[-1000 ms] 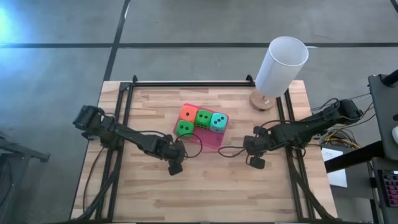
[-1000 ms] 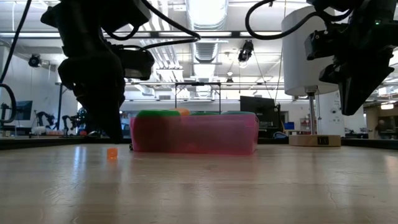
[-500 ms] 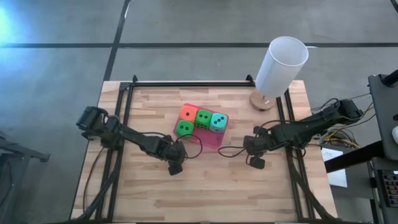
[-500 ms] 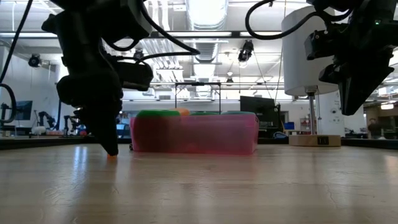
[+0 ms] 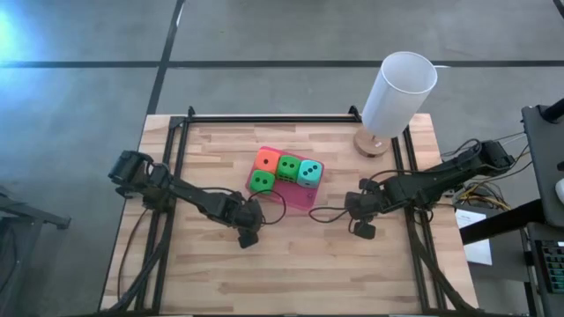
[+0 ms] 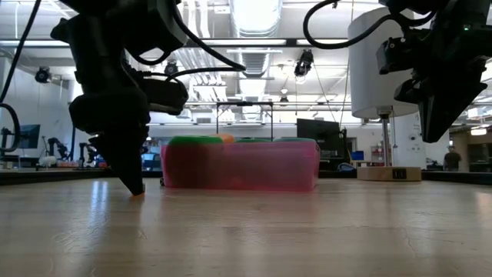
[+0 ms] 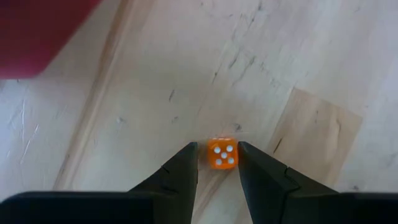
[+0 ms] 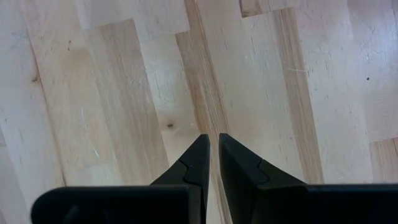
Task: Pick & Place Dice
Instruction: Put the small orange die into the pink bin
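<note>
A tiny orange die with white pips (image 7: 221, 154) lies on the wooden table. My left gripper (image 7: 218, 155) points down over it, open. One finger stands on each side of the die, and a slit of table shows beside one finger. In the high view this gripper (image 5: 248, 238) is just near of the pink bin (image 5: 300, 199). In the bin sit an orange die (image 5: 268, 161), two green dice (image 5: 289, 166) (image 5: 261, 181) and a teal one (image 5: 309, 173). My right gripper (image 8: 213, 142) hangs shut over bare wood right of the bin (image 5: 364, 231).
A tall white cylinder (image 5: 398, 92) stands on a wooden base at the table's far right corner. Black rails (image 5: 264, 117) run along the far, left and right edges. Bare wood lies near of both grippers. In the low view the bin (image 6: 240, 165) stands behind the left gripper (image 6: 134, 187).
My left gripper has sunk to the table top, bringing its fingers down on either side of the tiny orange die. In the low view the die stood in plain sight below the fingertips and now sits behind them. The die has kept its place.
</note>
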{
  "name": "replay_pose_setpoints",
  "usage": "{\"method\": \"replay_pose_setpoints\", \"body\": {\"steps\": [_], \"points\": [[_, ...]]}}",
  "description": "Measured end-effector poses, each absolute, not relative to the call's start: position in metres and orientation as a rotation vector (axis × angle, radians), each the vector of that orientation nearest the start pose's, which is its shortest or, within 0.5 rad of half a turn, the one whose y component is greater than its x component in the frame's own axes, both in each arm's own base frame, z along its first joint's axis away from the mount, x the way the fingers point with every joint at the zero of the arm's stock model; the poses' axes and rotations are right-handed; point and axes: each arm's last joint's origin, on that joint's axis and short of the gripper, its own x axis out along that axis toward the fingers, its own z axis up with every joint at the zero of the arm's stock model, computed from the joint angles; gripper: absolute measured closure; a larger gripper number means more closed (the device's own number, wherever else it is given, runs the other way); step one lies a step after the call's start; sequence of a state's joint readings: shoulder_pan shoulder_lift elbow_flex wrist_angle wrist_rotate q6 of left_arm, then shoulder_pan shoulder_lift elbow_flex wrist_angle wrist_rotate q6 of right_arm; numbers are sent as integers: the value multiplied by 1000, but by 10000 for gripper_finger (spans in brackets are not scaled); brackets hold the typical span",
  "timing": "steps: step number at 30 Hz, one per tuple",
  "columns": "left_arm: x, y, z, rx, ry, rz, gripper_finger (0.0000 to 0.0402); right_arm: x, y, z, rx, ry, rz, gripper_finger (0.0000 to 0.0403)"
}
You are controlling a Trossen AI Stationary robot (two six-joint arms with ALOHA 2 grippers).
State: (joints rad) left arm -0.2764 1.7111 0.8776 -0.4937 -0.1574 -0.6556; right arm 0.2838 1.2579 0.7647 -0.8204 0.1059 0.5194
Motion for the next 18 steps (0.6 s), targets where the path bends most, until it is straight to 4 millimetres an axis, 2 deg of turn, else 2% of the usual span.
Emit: {"method": "replay_pose_setpoints", "body": {"steps": [5, 12, 18], "points": [[280, -75, 130, -275, 1260, 322, 297, 200, 55, 198, 190, 1284, -184, 369], [279, -75, 130, -278, 1262, 318, 351, 200, 55, 198, 190, 1284, -184, 369], [279, -75, 130, -285, 1267, 309, 350, 200, 55, 198, 190, 1284, -184, 369]]}}
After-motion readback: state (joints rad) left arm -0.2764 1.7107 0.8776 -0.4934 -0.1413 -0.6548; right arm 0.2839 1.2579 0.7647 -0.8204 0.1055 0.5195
